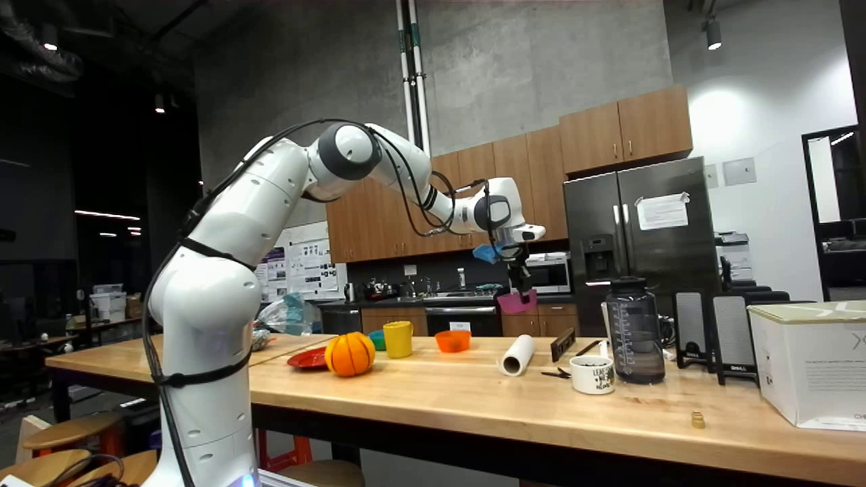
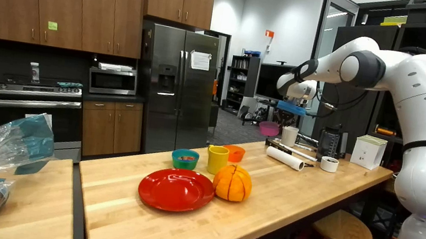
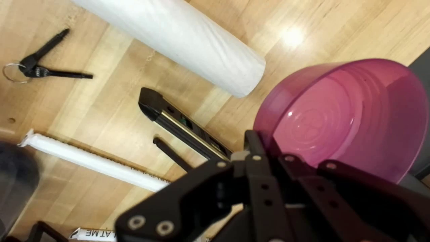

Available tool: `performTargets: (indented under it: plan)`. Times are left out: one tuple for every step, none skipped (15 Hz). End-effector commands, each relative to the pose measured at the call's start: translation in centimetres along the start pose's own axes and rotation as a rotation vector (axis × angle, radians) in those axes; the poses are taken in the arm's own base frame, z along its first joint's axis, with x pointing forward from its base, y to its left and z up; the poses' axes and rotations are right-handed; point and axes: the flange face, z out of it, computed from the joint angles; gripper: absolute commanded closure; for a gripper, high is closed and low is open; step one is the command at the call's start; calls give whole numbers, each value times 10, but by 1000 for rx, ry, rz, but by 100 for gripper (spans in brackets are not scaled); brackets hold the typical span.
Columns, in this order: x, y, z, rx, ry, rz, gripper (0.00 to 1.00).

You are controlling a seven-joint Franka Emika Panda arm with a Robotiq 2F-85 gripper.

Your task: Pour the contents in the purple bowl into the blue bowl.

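Note:
The purple bowl (image 3: 376, 124) is held by its rim in my gripper (image 3: 263, 144), one finger inside and one outside its wall. Its inside looks bare in the wrist view. The bowl also shows in both exterior views (image 1: 517, 304) (image 2: 268, 129), tilted a little and raised above the far end of the table. The blue bowl (image 1: 377, 339), teal in colour (image 2: 184, 162), stands upright beside the yellow mug and holds small colourful pieces. In an exterior view it is partly behind the mug. My gripper (image 1: 522, 292) is well apart from it.
Near the blue bowl stand the yellow mug (image 2: 217, 159), an orange bowl (image 2: 234, 153), a pumpkin (image 2: 232, 182) and a red plate (image 2: 176, 190). A white roll (image 3: 188, 43) and a black level (image 3: 188, 124) lie below my gripper. A water bottle (image 1: 634, 331) stands nearby.

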Motion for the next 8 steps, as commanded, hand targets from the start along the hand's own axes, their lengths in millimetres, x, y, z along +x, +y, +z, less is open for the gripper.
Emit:
performTargets:
  plan:
    - [8,12,8,23,-60,16,99]
    - [8,16,12,27,-79,19,99]
    - [7,19,16,33,-95,17,99]
    - [6,20,20,37,-101,16,99]
    - [4,21,24,43,-109,11,99]
    - [3,22,26,47,-117,5,99]
    - [2,22,30,49,-122,-1,99]
    - [-2,22,34,52,-133,-8,99]
